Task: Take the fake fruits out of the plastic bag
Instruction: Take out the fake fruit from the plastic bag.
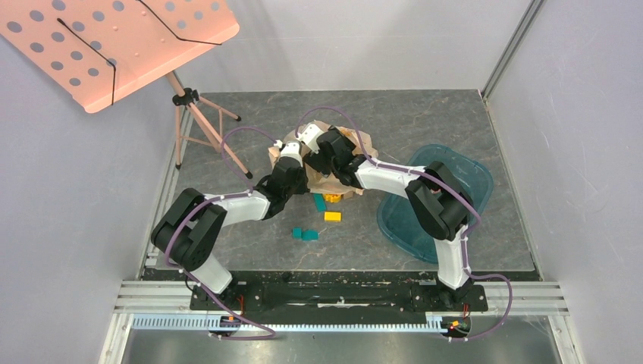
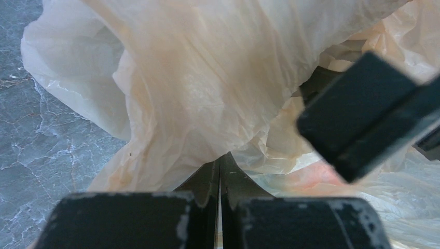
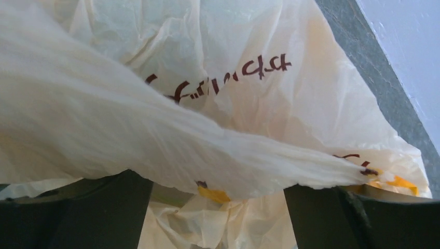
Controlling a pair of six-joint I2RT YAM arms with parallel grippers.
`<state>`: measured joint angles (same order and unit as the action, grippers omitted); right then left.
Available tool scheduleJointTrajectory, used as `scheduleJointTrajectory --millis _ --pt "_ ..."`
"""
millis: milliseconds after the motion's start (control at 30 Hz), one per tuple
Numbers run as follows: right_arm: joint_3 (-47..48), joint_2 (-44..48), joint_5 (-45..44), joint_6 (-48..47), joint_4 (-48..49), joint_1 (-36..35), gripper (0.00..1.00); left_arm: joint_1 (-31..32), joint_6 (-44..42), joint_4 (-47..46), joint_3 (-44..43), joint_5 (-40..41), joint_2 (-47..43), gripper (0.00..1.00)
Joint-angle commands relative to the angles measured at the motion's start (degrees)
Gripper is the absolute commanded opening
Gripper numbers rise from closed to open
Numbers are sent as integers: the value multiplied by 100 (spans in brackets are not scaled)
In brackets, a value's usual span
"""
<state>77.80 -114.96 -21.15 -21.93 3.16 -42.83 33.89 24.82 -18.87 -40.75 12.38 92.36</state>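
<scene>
The plastic bag (image 1: 334,155) lies crumpled at the middle of the table, pale peach with dark printed letters (image 3: 223,78). My left gripper (image 2: 220,158) is shut, with a thin strip of bag film pinched between its fingertips; in the top view it sits (image 1: 292,148) at the bag's left side. My right gripper (image 3: 218,184) is open, fingers (image 3: 83,212) wide apart, with a fold of bag draped across them; its black fingers also show in the left wrist view (image 2: 363,114). The fake fruits are hidden; only a faint pink-orange tint (image 2: 311,179) shows through the film.
A teal transparent tray (image 1: 462,178) stands at the right. Small teal blocks (image 1: 305,234) and a yellow block (image 1: 332,216) lie in front of the bag. A pink perforated music stand (image 1: 114,45) on a tripod (image 1: 199,121) stands at the back left. Grey walls enclose the table.
</scene>
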Motion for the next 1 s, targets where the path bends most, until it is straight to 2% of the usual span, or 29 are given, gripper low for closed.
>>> scheduleJointTrajectory --millis 0,300,633,967 --pt "412 -217 -118 -505 210 54 93 14 8 5 -205 60 53 2" --pt "772 -687 124 -776 242 292 95 13 -20 35 -249 20 88 2" --pt "1209 -1219 1163 -946 79 707 94 12 -39 60 -291 -20 110 2" --pt "1825 -1708 2377 -870 -595 1061 84 14 -47 88 -321 -45 142 2"
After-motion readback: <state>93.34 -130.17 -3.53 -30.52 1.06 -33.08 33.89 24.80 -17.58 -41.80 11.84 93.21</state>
